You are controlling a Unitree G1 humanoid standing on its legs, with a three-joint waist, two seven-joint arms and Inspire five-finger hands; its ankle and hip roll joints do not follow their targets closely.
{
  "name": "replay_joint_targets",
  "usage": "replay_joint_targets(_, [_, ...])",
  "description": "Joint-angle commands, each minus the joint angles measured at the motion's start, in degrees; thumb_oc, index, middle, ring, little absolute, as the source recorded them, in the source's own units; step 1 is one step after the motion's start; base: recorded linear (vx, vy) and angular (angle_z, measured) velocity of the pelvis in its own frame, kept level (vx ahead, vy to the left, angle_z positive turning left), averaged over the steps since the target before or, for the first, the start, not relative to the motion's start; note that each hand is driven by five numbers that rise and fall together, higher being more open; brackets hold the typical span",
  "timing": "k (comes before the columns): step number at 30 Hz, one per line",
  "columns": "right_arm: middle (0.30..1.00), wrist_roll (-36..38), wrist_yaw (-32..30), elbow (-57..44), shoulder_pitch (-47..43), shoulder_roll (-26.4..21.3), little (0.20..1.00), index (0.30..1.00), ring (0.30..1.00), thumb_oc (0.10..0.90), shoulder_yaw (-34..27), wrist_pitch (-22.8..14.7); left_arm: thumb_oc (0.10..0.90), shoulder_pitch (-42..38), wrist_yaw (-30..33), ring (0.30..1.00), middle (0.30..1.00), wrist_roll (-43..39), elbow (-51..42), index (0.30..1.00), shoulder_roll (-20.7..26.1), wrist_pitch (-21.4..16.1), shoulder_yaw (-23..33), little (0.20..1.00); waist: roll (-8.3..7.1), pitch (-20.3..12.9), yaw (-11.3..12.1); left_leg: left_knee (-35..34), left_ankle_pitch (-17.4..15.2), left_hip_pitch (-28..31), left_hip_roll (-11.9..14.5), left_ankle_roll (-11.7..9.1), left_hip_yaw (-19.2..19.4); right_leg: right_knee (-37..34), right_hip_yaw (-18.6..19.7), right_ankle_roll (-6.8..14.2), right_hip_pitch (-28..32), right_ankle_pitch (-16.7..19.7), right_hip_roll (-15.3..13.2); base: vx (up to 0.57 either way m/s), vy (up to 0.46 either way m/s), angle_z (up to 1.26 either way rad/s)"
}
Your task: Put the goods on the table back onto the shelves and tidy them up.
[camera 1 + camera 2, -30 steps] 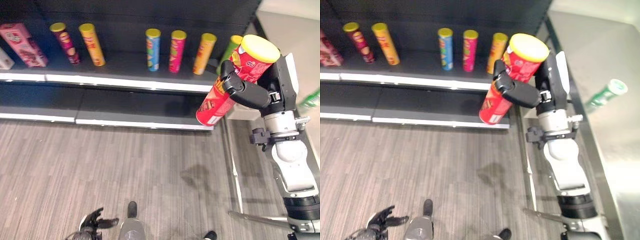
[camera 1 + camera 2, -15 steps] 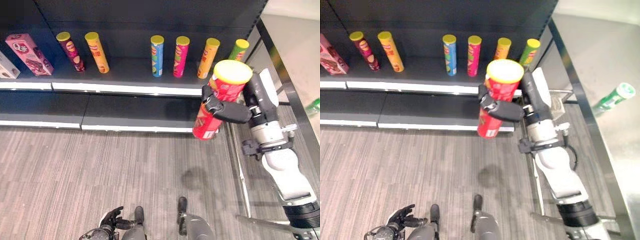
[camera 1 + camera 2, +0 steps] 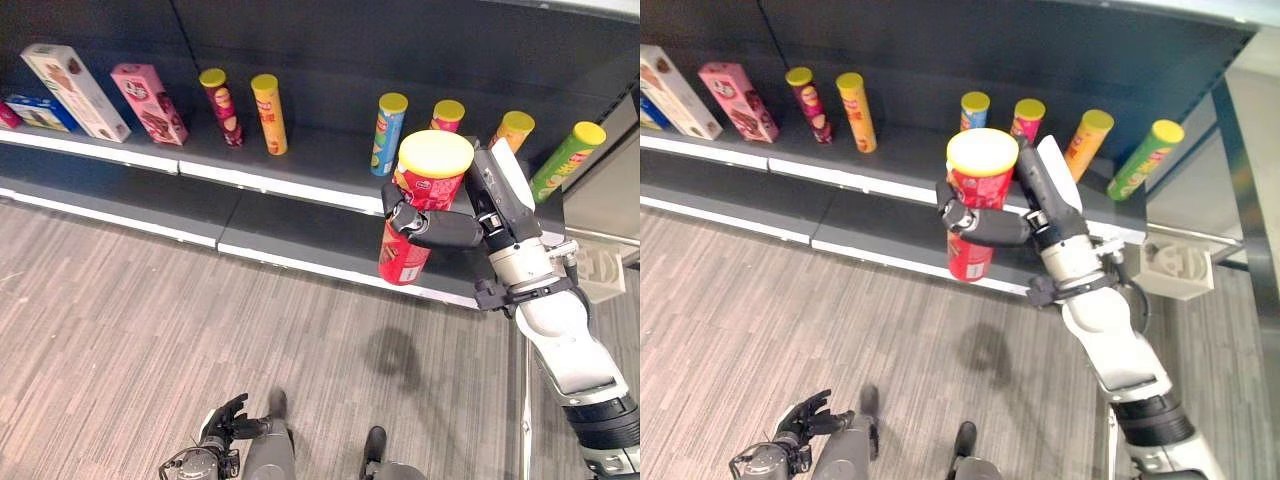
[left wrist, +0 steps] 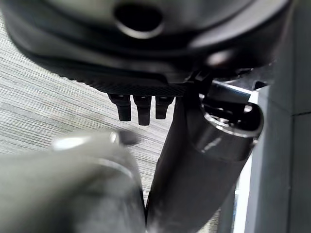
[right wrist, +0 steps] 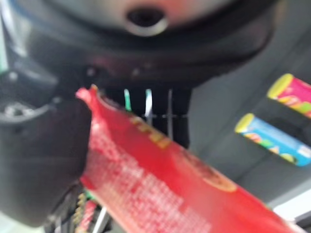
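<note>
— One red can point(image 3: 413, 222) is up in the right hand point(image 3: 437, 226), fingers wrapped round its middle, held in front of the shelf point(image 3: 300, 170). Left hand point(image 3: 222, 424) hangs low, fingers loose.

— Risk?

— Six cans stand in that row. Swing in carelessly and the tilted can could topple the blue can point(image 3: 388, 132) or pink can point(image 3: 447, 113).
</note>
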Motion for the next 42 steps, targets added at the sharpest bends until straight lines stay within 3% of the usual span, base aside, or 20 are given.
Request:
replay_joint_targets(1, [0.300, -1.3, -2.8, -8.4, -5.0, -2.4, 0.300, 0.300, 0.300, 0.400, -4.0, -4.1, 0.800, 4.3, 1.4, 0.900, 0.900, 3.6, 0.4, 0.900, 3.0, 0.0, -3.7, 0.900, 1.19, -7.0, 0.4, 2.6, 5.0, 4.3, -3.0, 0.7, 0.3, 0.2, -1.1, 5.9, 0.0, -2.8, -7.4, 0.46, 0.691, -0.71])
replay_joint_targets(2, [0.300, -2.5, -2.8, -9.3, -5.5, -0.3, 0.300, 0.300, 0.300, 0.400, -3.8, -4.1, 0.800, 3.9, 1.4, 0.900, 0.900, 5.4, 0.5, 0.900, 4.3, -0.2, -3.7, 0.900, 0.77, -7.3, 0.3, 4.4, 2.7, 5.5, -7.1, 3.0, 1.7, 2.8, 0.8, 6.6, -0.7, -0.3, -12.2, 0.35, 0.568, -0.64])
replay_joint_targets(3, [0.300, -2.6, -2.8, -9.3, -5.5, -0.2, 0.300, 0.300, 0.300, 0.400, -3.8, -4.1, 0.800, 3.9, 1.4, 0.900, 0.900, 5.4, 0.5, 0.900, 4.3, -0.2, -3.6, 0.900, 0.60, -7.3, 0.5, 4.4, 2.6, 5.5, -7.2, 3.1, 2.0, 3.1, 1.2, 6.7, -1.0, -0.4, -12.4, 0.31, 0.584, -0.65])
replay_joint_targets(7, [0.300, -3.6, -3.6, -9.4, -9.2, 2.8, 0.300, 0.300, 0.300, 0.400, -1.0, -3.6, 0.800, 3.5, 2.5, 0.900, 0.900, 4.5, 1.4, 0.900, 5.6, -0.1, -1.9, 0.900, 0.63, -6.4, 1.5, 2.7, 0.8, 9.1, -10.6, 7.0, 6.9, 11.6, 0.1, 6.4, -5.9, 3.9, -16.9, 0.10, 0.331, -0.43])
replay_joint_targets(8, [0.300, -3.8, -3.5, -9.2, -8.8, 2.8, 0.300, 0.300, 0.300, 0.400, -0.8, -3.5, 0.800, 3.2, 2.8, 0.900, 0.900, 4.6, 1.9, 0.900, 5.8, 0.0, -1.7, 0.900, 0.84, -5.7, 0.6, 1.9, 0.2, 10.6, -11.6, 8.0, 6.8, 15.9, 2.2, 5.5, -8.5, 3.8, -14.5, 0.09, 0.246, -0.58])
replay_joint_targets(9, [0.300, -3.8, -3.5, -9.2, -8.8, 2.8, 0.300, 0.300, 0.300, 0.400, -0.8, -3.5, 0.800, 3.1, 2.8, 0.900, 0.900, 4.6, 1.9, 0.900, 5.8, 0.0, -1.7, 0.900, 0.86, -5.8, 0.7, 1.8, 0.4, 10.4, -11.6, 8.1, 6.9, 15.9, 2.3, 5.5, -8.7, 4.0, -14.4, 0.16, 0.248, -0.06])
replay_joint_targets(10, [0.300, -3.8, -3.3, -9.3, -8.9, 2.5, 0.300, 0.300, 0.300, 0.400, -0.8, -3.3, 0.800, 3.1, 2.6, 0.900, 0.900, 4.2, 1.6, 0.900, 5.8, 0.0, -1.9, 0.900, 1.28, -5.5, 0.1, 1.5, 0.0, 11.3, -12.5, 8.6, 6.7, 14.1, 3.9, 4.9, -10.0, 2.0, -10.2, 0.20, 0.120, 0.36])
replay_joint_targets(11, [0.300, -3.4, -3.1, -9.4, -10.3, 2.9, 0.300, 0.300, 0.300, 0.400, 0.4, -3.5, 0.800, 3.0, 2.4, 0.900, 0.900, 4.1, 1.4, 0.900, 5.3, -0.2, -2.5, 0.900, 1.16, -4.8, -0.4, 1.1, -0.7, 12.5, -13.1, 8.6, 6.7, 9.1, 2.1, 5.0, -12.6, 3.0, -7.5, 0.21, 0.116, 0.47])
replay_joint_targets(12, [0.300, -3.4, -3.1, -9.4, -10.4, 2.9, 0.300, 0.300, 0.300, 0.400, 0.4, -3.5, 0.800, 3.0, 2.4, 0.900, 0.900, 4.1, 1.4, 0.900, 5.3, -0.2, -2.4, 0.900, 1.23, -4.8, -0.4, 1.1, -0.8, 12.5, -13.0, 8.6, 6.6, 8.9, 2.0, 5.0, -12.4, 3.0, -7.4, 0.18, 0.003, 0.04])
replay_joint_targets(13, [0.300, -3.3, -3.3, -9.0, -10.8, 3.1, 0.300, 0.300, 0.300, 0.400, 1.0, -3.7, 0.800, 3.1, 2.3, 0.900, 0.900, 3.8, 0.9, 0.900, 4.9, -0.2, -2.7, 0.900, 0.82, -4.2, -0.9, 0.9, -1.2, 13.4, -13.4, 8.6, 6.5, 6.3, 2.0, 5.3, -14.7, 4.4, -5.2, 0.08, -0.018, -0.07])
replay_joint_targets(19, [0.300, -5.0, -4.1, -8.2, -9.5, 3.0, 0.300, 0.300, 0.300, 0.400, 1.6, -3.6, 0.800, 3.8, 2.3, 0.900, 0.900, 4.1, -0.3, 0.900, 3.8, -0.3, -2.9, 0.900, -0.72, -4.8, -0.5, 0.9, -1.9, 14.5, -13.3, 8.0, 5.7, 0.9, 2.0, 5.1, -10.7, 5.5, -4.1, 0.11, -0.108, 0.26])
replay_joint_targets(24, [0.300, -9.5, -6.3, -7.4, -7.1, 4.6, 0.300, 0.300, 0.300, 0.400, 2.0, -3.3, 0.800, 4.6, 2.8, 0.900, 0.900, 3.8, -0.9, 0.900, 3.0, 0.0, -3.1, 0.900, -0.51, -4.8, -0.5, 5.1, -4.0, 14.5, -11.4, 6.9, 4.3, 0.9, 0.7, 4.0, -8.4, 3.9, -3.4, 0.14, -0.185, 0.10])
replay_joint_targets(27, [0.300, -11.6, -8.9, -6.3, -7.4, 6.1, 0.300, 0.300, 0.300, 0.400, 2.6, -3.4, 0.800, 4.8, 3.7, 0.900, 0.900, 2.4, -3.5, 0.900, 3.1, -0.2, -4.0, 0.900, -0.01, -2.2, -0.2, 13.8, -5.4, 9.7, -11.1, 5.7, 2.6, 1.9, -0.3, 2.7, -8.0, 2.2, -3.8, -0.01, -0.119, 0.18])
replay_joint_targets(28, [0.300, -11.6, -8.9, -6.3, -7.4, 6.1, 0.300, 0.300, 0.300, 0.400, 2.6, -3.4, 0.800, 4.8, 3.7, 0.900, 0.900, 2.4, -3.5, 0.900, 3.1, -0.2, -4.0, 0.900, -0.01, -2.2, -0.2, 13.8, -5.4, 9.7, -11.1, 5.7, 2.6, 1.9, -0.3, 2.7, -8.0, 2.2, -3.8, -0.13, -0.112, 0.41])
replay_joint_targets(29, [0.300, -13.1, -11.0, -5.2, -8.3, 6.7, 0.300, 0.300, 0.300, 0.400, 3.1, -3.1, 0.800, 4.3, 4.5, 0.900, 0.900, 1.3, -4.7, 0.900, 3.1, -0.8, -4.6, 0.900, 0.29, -0.4, 0.3, 20.0, -4.7, 4.9, -11.8, 4.8, 0.9, 2.6, -0.7, 2.1, -8.3, 1.5, -4.3, -0.10, -0.065, 0.47])
replay_joint_targets(30, [0.300, -14.1, -12.6, -4.3, -9.1, 6.9, 0.300, 0.300, 0.300, 0.400, 3.1, -3.0, 0.800, 4.2, 5.0, 0.900, 0.900, 0.8, -5.4, 0.900, 3.2, -1.0, -5.0, 0.900, 0.66, 0.1, 0.3, 21.1, -4.4, 2.5, -11.6, 4.4, -0.2, 2.9, -1.5, 2.0, -8.7, 1.0, -4.5, -0.10, -0.045, 0.44])
replay_joint_targets(34, [0.300, -18.6, -16.9, -1.7, -12.0, 7.6, 0.300, 0.300, 0.300, 0.400, 4.6, -1.7, 0.800, 4.6, 5.7, 0.900, 0.900, 0.9, -5.5, 0.900, 3.3, -0.8, -6.4, 0.900, 2.32, -0.1, 1.2, 13.3, -0.2, 0.0, -9.4, 4.4, -1.4, 2.8, -1.8, 2.9, -8.9, 0.1, -4.7, 0.07, 0.107, 0.35])
replay_joint_targets(36, [0.300, -20.4, -17.7, -1.1, -12.4, 7.6, 0.300, 0.300, 0.300, 0.400, 5.2, -1.4, 0.800, 5.1, 5.8, 0.900, 0.900, 1.3, -4.8, 0.900, 3.2, -0.7, -6.8, 0.900, 3.81, -1.2, 1.5, 6.9, 1.0, 1.6, -8.9, 4.5, -1.6, 2.6, -1.2, 3.5, -9.1, -0.6, -4.3, 0.11, 0.167, 0.08])
replay_joint_targets(38, [0.300, -23.1, -19.4, -0.7, -13.6, 7.5, 0.300, 0.300, 0.300, 0.400, 5.3, -0.4, 0.800, 5.4, 6.2, 0.900, 0.900, 2.0, -4.3, 0.900, 3.3, -1.0, -6.7, 0.900, 5.31, -1.3, 1.8, 5.6, 1.2, 2.7, -10.3, 4.9, -0.7, 2.7, 0.3, 4.0, -10.2, 0.4, -5.7, 0.08, 0.271, -0.52])
replay_joint_targets(42, [0.300, -26.8, -22.9, 1.0, -17.9, 8.0, 0.300, 0.300, 0.300, 0.400, 5.0, 0.6, 0.800, 4.6, 7.5, 0.900, 0.900, 3.2, -4.1, 0.900, 4.4, -1.8, -7.1, 0.900, 6.36, 0.0, 3.3, 5.4, 0.5, 3.0, -11.8, 6.0, 2.1, 2.6, 2.4, 5.1, -12.5, 2.8, -7.8, -0.02, 0.221, -0.65])
